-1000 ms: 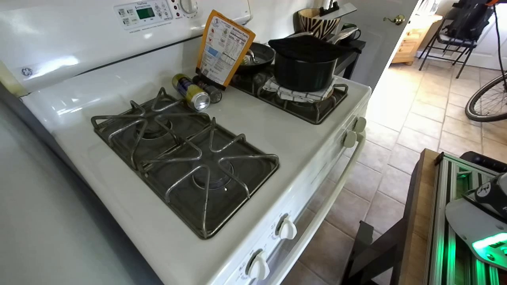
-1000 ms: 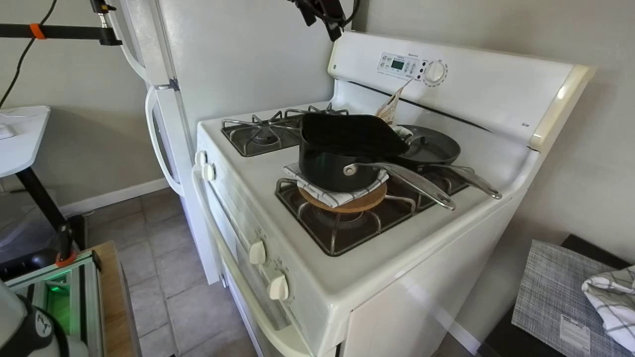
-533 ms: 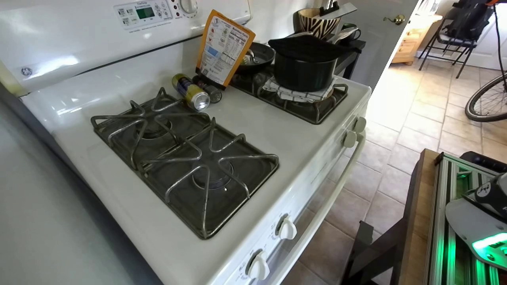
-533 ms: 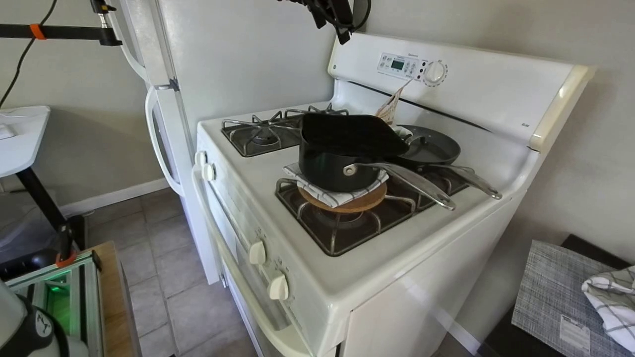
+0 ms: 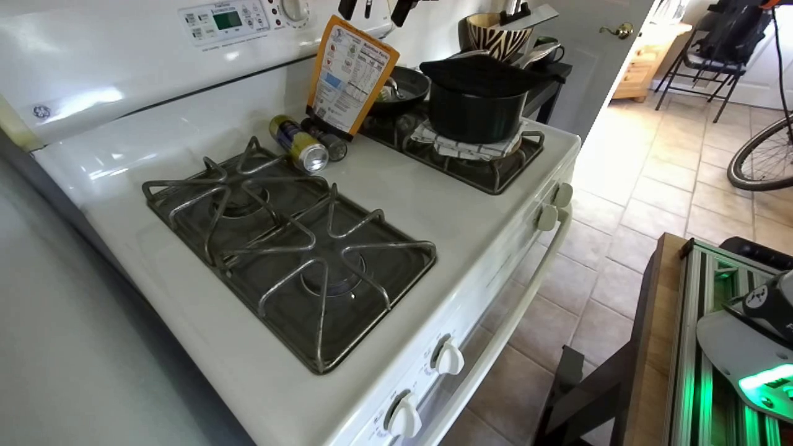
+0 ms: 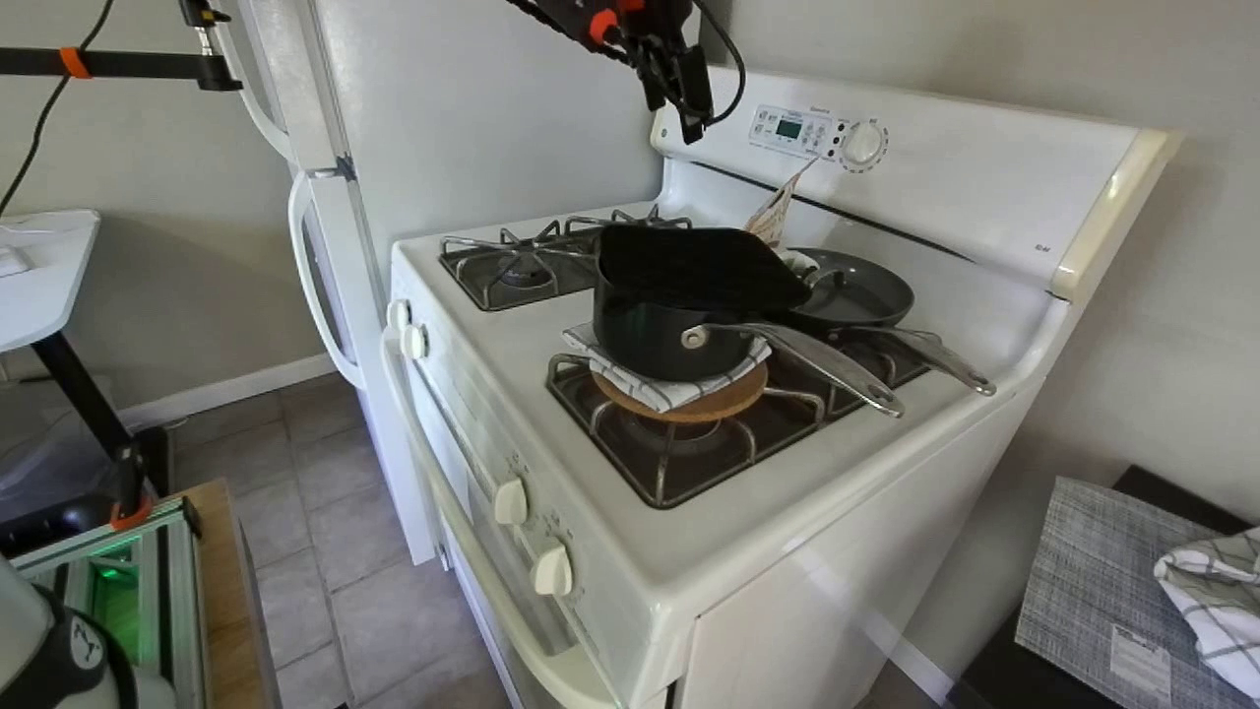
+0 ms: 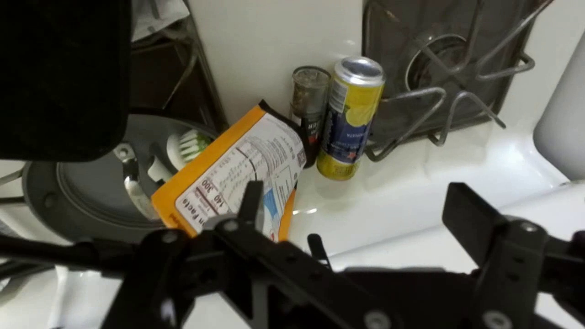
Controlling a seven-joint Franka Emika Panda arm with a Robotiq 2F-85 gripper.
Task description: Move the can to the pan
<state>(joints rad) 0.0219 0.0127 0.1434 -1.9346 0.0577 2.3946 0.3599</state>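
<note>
My tool [image 7: 358, 201]: one, spread wide, raised above the table [image 5: 403, 192]. Can [image 7: 349, 119]: one, yellow, lying near the back edge, just beside a jar [image 7: 310, 98]. Pouch [image 7: 251, 160]: one, tilted, beside the jar. Pot [image 6: 640, 335]: one, black, on cloth [image 6: 664, 396] near the front edge.

In an exterior view the floor [image 5: 613, 167] washes out bright at two o'clock, glare streaks the stove [image 5: 427, 198] at ten, and a green light [image 5: 768, 375] glows at four; in the wrist view the gripper [image 7: 356, 201] is soft, the cover [image 7: 59, 82] at ten near-black
</note>
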